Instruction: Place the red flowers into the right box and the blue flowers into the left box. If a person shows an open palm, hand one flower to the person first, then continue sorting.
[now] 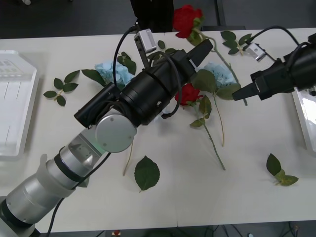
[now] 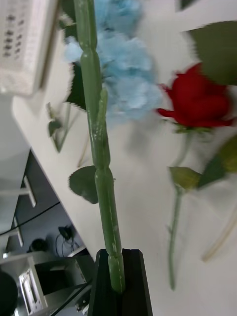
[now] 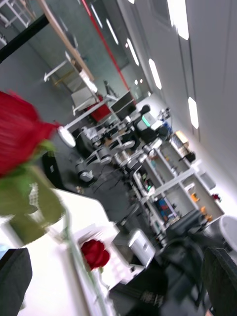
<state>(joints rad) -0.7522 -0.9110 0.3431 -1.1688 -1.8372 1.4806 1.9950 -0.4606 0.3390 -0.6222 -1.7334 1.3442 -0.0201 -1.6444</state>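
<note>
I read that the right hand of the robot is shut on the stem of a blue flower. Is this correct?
Not quite. The right hand is shut on a stem, but it is the stem of a red rose, not of a blue flower. The front view shows the stem running from the hand up to the rose head.
</note>
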